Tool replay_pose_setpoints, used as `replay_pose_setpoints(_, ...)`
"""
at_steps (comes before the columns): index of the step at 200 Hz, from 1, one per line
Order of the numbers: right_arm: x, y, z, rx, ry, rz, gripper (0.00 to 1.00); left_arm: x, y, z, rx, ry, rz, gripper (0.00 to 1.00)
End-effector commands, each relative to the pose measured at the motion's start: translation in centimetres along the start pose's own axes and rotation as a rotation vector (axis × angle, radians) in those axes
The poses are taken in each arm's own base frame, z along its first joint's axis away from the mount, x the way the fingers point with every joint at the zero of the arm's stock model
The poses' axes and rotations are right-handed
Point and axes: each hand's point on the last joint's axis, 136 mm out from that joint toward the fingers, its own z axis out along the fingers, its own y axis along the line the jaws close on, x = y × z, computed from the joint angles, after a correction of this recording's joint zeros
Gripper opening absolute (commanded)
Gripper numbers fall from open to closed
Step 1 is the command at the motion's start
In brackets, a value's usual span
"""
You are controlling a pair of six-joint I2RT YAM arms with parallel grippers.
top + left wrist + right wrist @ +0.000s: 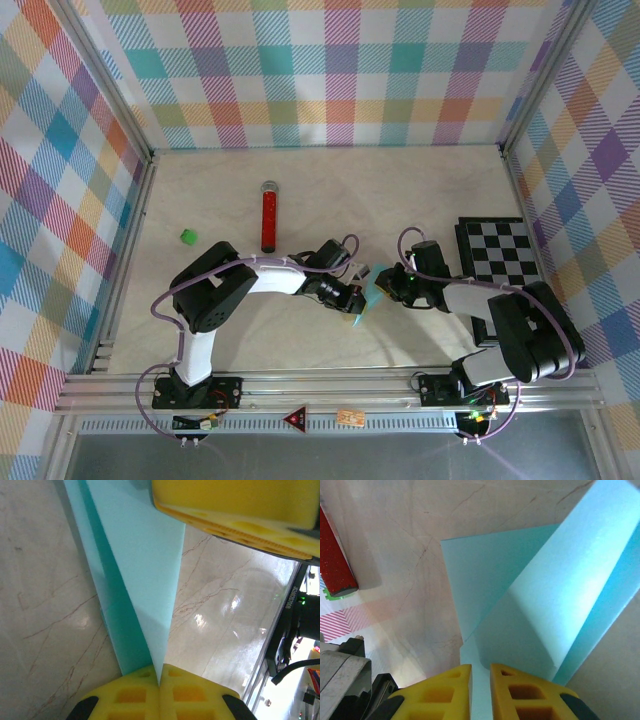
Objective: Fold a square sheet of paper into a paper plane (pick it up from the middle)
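The light cyan paper (367, 300), folded into angled flaps with sharp creases, is between the two arms near the front middle of the worktop (300, 180), well apart from the red glittery tube (268, 215), with the checkered board (500, 255) off to the right. The left fingers (135, 697) are clenched tight on a pointed corner of it, their yellow tips meeting with the paper pinched between them, while the right fingers (520, 695) are slightly apart over another edge, a thin layer running down the narrow gap between them
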Motion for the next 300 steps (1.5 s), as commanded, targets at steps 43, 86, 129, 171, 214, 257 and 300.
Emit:
replay_pose_setpoints(43, -0.3, 1.9, -0.2, -0.057, 0.024, -0.026, 0.18, 2.4, 3.8, 1.3, -0.106, 0.076, -0.092, 0.06)
replay_pose_setpoints(86, -0.3, 0.8, 0.3, -0.018, 0.028, -0.001, 0.17, 2.4, 3.9, 1.3, -0.110, 0.084, -0.096, 0.05)
replay_pose_setpoints(129, -0.3, -0.3, 0.9, 0.023, 0.028, 0.021, 0.17, 2.7, 4.1, 1.3, -0.114, 0.085, -0.098, 0.05)
replay_pose_setpoints(171, -0.3, -0.5, 0.9, 0.033, 0.030, 0.015, 0.17, 2.7, 4.1, 1.2, -0.116, 0.086, -0.100, 0.05)
replay_pose_setpoints(214, 0.2, -2.2, 1.3, 0.085, 0.050, 0.026, 0.17, 2.7, 3.8, 0.8, -0.104, 0.081, -0.091, 0.09)
replay_pose_setpoints(257, 1.0, -4.2, 1.5, 0.149, 0.067, 0.046, 0.16, 2.3, 2.3, -0.4, -0.084, 0.054, -0.052, 0.18)
replay_pose_setpoints(300, 1.0, -4.0, 1.5, 0.145, 0.071, 0.035, 0.16, 1.3, 1.2, -2.3, -0.094, -0.014, -0.032, 0.33)
